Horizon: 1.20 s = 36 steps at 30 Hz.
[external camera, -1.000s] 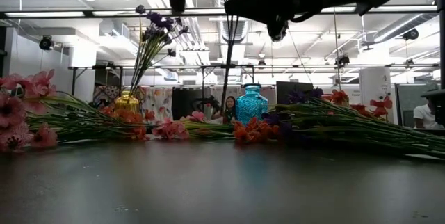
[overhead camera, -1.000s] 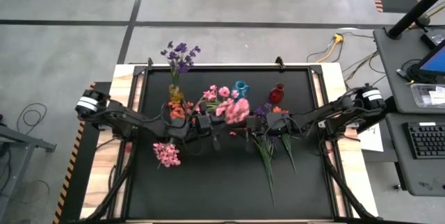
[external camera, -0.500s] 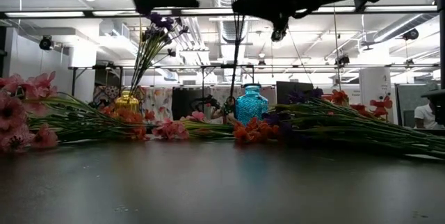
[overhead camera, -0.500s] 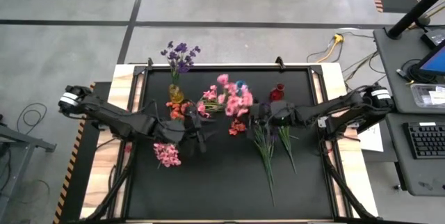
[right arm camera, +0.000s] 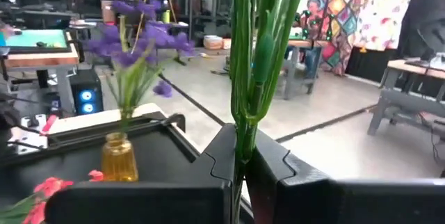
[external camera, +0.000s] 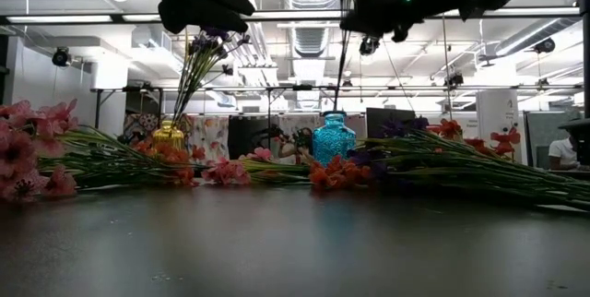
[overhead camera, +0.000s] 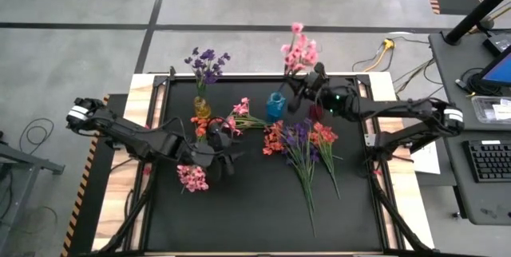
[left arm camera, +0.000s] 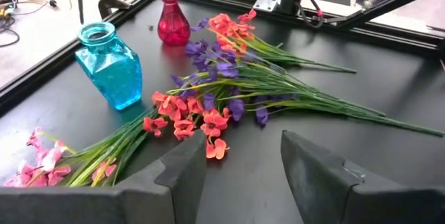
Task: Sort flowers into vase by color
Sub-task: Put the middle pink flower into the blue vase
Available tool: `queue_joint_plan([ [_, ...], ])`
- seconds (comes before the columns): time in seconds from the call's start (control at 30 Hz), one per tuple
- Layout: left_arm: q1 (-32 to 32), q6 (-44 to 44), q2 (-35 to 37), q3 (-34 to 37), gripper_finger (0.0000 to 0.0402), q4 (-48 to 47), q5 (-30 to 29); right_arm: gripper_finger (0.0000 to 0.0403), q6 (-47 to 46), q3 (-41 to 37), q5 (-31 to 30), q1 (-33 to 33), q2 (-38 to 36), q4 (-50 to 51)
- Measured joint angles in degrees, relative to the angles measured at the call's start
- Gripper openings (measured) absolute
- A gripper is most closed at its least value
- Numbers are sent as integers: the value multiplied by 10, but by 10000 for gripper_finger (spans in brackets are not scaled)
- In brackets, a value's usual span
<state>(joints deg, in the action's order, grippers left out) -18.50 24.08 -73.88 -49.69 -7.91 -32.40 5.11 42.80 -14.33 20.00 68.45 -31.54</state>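
Note:
A pink flower sprig (overhead camera: 299,49) stands upright in the air over the blue vase (overhead camera: 275,105), with my right gripper (overhead camera: 299,88) shut on its green stem (external camera: 343,71). Whether the stem's lower end is inside the vase mouth I cannot tell. My left gripper (left arm camera: 243,168) hovers open at mid-table (overhead camera: 219,141), nothing between its fingers. A yellow vase (overhead camera: 201,107) holds purple flowers (overhead camera: 206,61). A small red vase (left arm camera: 172,21) stands beside the blue one. Coral and purple flowers (overhead camera: 302,141) lie piled on the mat, and pink sprigs (overhead camera: 192,177) lie at the left. My right gripper pinches the pink sprig's green stem (right arm camera: 240,130) between its two fingers, partway down below the blossoms. The fingers (right arm camera: 278,165) come about level from the table's right and lie across the stem. The sprig stands upright and lifted, blossoms above the gripper, lower stem hanging toward the blue vase.
A raised black frame (overhead camera: 255,77) edges the dark mat. More pink blossoms (overhead camera: 239,113) lie between the yellow and blue vases. The near half of the mat (overhead camera: 255,217) is mostly bare. A desk with keyboard (overhead camera: 487,161) stands off the right side.
My right gripper has carried the pink sprig up and toward the table's far edge, from mid-table to above the blue vase. The sprig now stands upright. My left gripper has drawn back from the sprig toward the table's left.

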Motion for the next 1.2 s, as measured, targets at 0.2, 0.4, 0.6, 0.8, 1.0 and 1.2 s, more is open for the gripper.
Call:
queue_joint_plan([
  [0.2,0,-7,0,0,171,2,0,13,-14,0,27,22,24,-2],
  [0.4,0,-9,0,0,171,2,0,13,-16,-1,23,22,52,-4],
  [0.6,0,-10,0,0,170,1,0,12,-8,-1,23,22,41,-5],
  [0.8,0,-10,0,0,170,1,-1,12,-15,-1,27,14,9,-4],
  [1.0,0,-11,0,0,170,1,-2,12,-15,-1,28,-8,-6,32],
  [1.2,0,-11,0,0,170,1,-2,13,-28,-1,24,-10,12,44],
])
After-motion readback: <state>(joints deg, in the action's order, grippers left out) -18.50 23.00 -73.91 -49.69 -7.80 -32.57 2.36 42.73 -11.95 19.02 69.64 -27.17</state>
